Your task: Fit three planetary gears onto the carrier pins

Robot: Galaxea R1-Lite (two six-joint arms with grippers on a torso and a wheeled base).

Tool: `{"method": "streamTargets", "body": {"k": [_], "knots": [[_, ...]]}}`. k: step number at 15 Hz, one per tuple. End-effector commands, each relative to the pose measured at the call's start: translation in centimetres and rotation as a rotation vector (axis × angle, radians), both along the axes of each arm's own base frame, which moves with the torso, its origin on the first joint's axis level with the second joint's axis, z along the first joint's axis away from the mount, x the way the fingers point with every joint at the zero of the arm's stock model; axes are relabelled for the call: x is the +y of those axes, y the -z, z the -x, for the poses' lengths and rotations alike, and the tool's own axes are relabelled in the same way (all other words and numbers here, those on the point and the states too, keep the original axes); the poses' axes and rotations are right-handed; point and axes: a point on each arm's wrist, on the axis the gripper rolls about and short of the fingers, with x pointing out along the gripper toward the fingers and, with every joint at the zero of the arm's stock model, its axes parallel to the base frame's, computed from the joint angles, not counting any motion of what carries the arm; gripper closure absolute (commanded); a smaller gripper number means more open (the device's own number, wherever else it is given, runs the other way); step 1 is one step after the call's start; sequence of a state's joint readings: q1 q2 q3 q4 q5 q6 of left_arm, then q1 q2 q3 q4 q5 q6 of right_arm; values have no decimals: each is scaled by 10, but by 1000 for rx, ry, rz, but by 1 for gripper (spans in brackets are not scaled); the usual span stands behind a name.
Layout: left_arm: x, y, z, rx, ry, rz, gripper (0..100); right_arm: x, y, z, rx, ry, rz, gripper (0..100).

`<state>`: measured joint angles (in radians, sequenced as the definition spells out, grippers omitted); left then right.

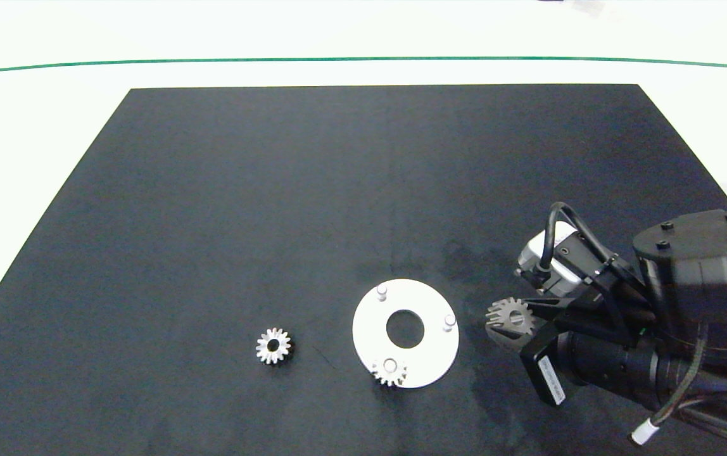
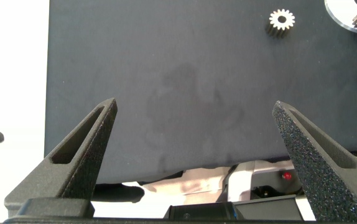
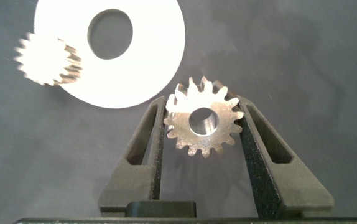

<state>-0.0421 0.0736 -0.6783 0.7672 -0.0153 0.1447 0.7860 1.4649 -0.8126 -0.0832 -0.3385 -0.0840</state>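
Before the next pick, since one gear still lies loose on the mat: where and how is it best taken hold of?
Grip the loose gear across its toothed rim, on two opposite sides, coming straight down from above. It lies flat on the black mat, bore up, so only the rim offers faces. The right end effector holds its gear this way. The left end effector is open and free.

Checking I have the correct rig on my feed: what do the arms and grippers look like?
The right arm is black, with a round bolted joint housing, a looping black cable, a silver wrist camera block and a white label. The right gripper has two dark grey, wedge-shaped fingers with slotted cut-outs and grainy inner pads. The left gripper has matching grey, tapered, rough-textured fingers.
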Motion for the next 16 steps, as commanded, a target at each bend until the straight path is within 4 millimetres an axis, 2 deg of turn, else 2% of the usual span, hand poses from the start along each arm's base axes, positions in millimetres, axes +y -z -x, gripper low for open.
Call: {"method": "streamTargets", "body": {"k": [1,9,16], "knots": [[0,0,0,5,-1,-1,0,12,4,-6,10,-17,14,78],[0,0,0,2,-1,-1,0,38,21,-31,56,-16,62,78],[0,0,0,0,1,-1,0,45,20,-35,52,-23,57,78]]}}
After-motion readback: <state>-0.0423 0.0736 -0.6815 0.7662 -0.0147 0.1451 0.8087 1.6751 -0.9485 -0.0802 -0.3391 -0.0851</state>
